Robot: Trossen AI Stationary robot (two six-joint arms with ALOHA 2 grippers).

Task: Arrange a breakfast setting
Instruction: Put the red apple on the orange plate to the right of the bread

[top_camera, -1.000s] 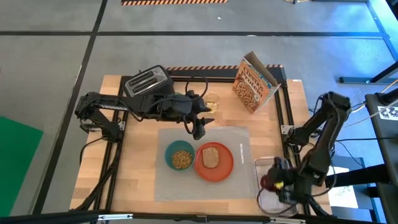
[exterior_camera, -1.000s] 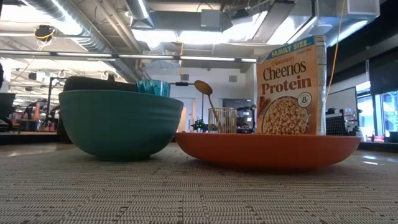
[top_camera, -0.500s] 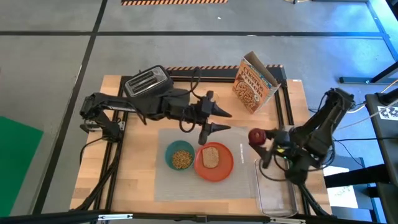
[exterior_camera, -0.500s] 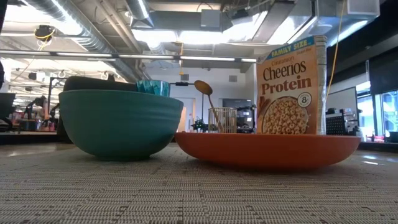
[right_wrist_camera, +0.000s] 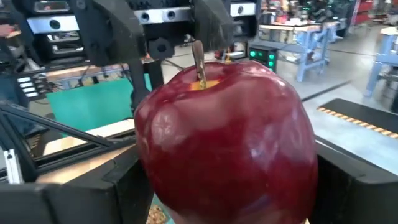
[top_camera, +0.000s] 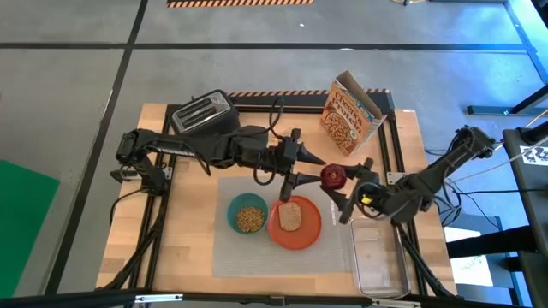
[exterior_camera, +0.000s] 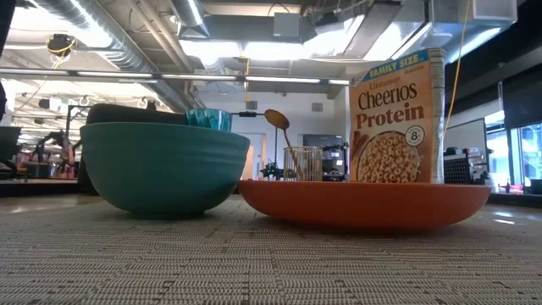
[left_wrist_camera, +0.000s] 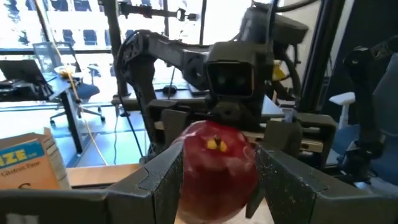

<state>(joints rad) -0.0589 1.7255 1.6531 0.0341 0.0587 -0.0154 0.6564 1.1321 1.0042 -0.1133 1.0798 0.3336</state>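
Note:
A small red apple (top_camera: pixel 332 176) is held in the air over the far right corner of the grey placemat (top_camera: pixel 257 257). My right gripper (top_camera: pixel 341 185) is shut on it, reaching in from the right. My left gripper (top_camera: pixel 318 169) is open and points toward the table's right, its fingertips just left of the apple (left_wrist_camera: pixel 217 168). The orange plate (top_camera: pixel 306 231) with the toast slice (top_camera: pixel 291 216) and the teal bowl (top_camera: pixel 250 214) stand on the placemat. The teal cup (exterior_camera: pixel 208 119) and the gold spoon (exterior_camera: pixel 276 119) show only in the low view. My right gripper pinches the apple's two sides (right_wrist_camera: pixel 146 155) between its two fingers (right_wrist_camera: pixel 118 193). The fingers come about level from the table's right. The apple sits upright, stem up, lifted clear of the placemat. My left gripper's fingertips (left_wrist_camera: pixel 158 183) stand just left of the apple; I cannot tell whether they touch it.
The black toaster (top_camera: pixel 204 113) stands at the far left and the cereal box (top_camera: pixel 349 115) at the far right. A clear plastic tray (top_camera: pixel 377 257) lies at the near right. A black frame rail (top_camera: pixel 390 145) runs along the table's right side.
My right gripper has lifted the apple out of the clear tray and carried it up and toward the table's far left, to the placemat's far right corner. My left gripper has turned from slanting down to pointing level toward the right and moved right until its fingertips are just left of the apple.

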